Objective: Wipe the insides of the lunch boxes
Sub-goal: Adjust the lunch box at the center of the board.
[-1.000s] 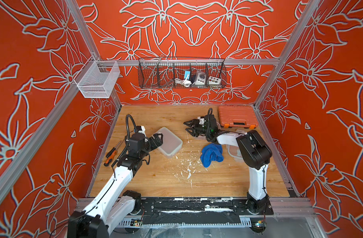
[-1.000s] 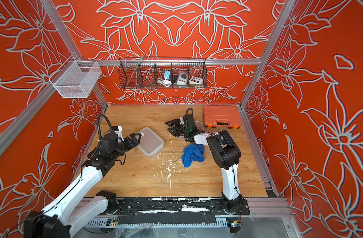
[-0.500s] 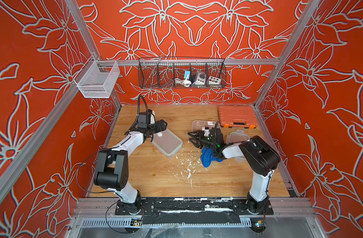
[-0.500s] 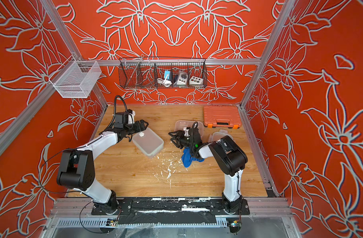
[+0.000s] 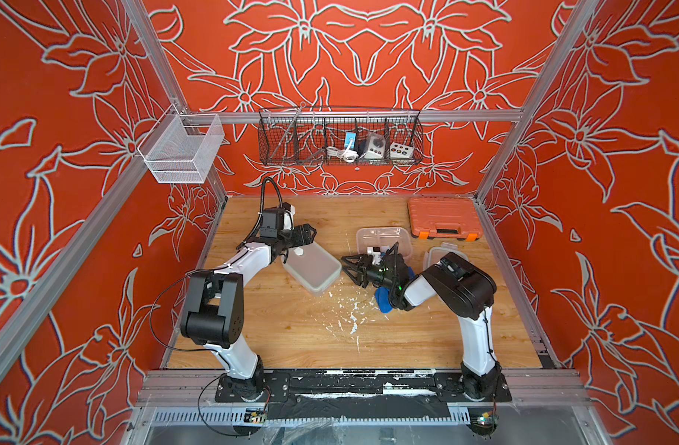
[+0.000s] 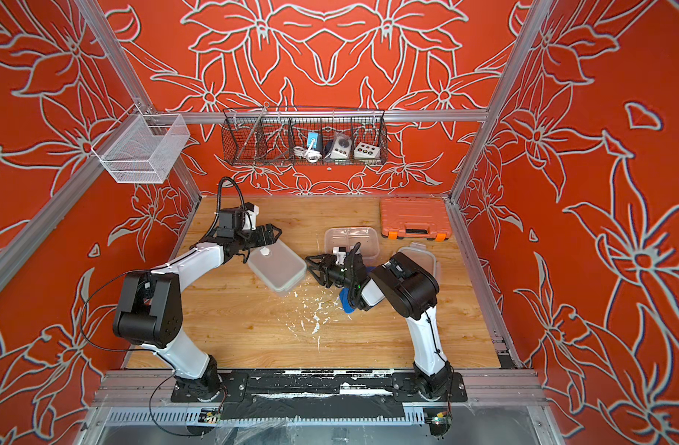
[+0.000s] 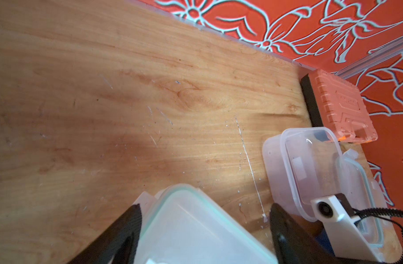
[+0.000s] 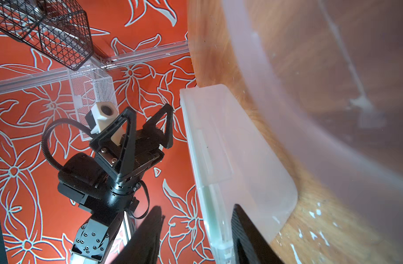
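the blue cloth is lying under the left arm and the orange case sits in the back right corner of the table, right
Not quite. The blue cloth lies under the right arm, not the left; both top views show it half hidden beneath that arm's wrist. The rest holds: the orange case does sit in the back right corner of the table.

The pale wooden tabletop (image 5: 291,327) is showing matt grain flecked with white smears. The ribbed orange hard-plastic tool case (image 5: 442,219) is looking dull. Just beside that case, the clear divided plastic lunch box (image 5: 392,237) is gleaming smoothly; farther off, the frosted translucent plastic lunch box (image 5: 311,266) is looking cloudy, the crumpled blue cloth (image 5: 382,304) soft.
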`<move>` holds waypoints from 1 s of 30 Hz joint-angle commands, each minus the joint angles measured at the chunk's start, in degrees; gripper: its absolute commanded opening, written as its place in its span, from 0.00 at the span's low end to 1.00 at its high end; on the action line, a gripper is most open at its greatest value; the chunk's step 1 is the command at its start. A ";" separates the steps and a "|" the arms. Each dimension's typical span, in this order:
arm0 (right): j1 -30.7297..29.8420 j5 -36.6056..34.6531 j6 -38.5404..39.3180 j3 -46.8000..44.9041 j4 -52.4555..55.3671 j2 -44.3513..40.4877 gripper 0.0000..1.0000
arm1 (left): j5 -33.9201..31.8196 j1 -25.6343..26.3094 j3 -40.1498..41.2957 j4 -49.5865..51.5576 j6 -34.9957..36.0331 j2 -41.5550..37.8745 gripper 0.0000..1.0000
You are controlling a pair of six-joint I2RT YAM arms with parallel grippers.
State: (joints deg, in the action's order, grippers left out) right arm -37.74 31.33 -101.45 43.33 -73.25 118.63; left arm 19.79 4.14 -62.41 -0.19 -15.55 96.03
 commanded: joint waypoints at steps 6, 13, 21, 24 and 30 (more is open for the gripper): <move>0.71 0.08 2.83 1.19 7.47 -5.91 0.52 | 1.31 1.22 -5.83 -0.46 2.87 3.26 0.85; 1.22 1.97 12.23 4.83 19.45 -12.77 0.56 | 3.03 2.54 -8.38 0.52 5.52 5.29 0.86; 1.96 1.18 18.18 5.42 32.15 -19.81 0.58 | 7.73 3.26 -9.87 0.11 11.11 7.67 0.84; 1.80 -0.10 16.22 2.76 33.56 -21.13 0.59 | 7.98 3.50 -12.37 2.51 13.14 10.39 0.82; -1.28 -0.88 14.92 1.79 33.00 -19.20 0.59 | 9.59 3.50 -13.04 3.44 15.50 13.10 0.79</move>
State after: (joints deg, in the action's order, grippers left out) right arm -37.01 31.46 -86.19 45.12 -41.30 98.43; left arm 27.33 7.49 -74.56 1.67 -3.27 108.05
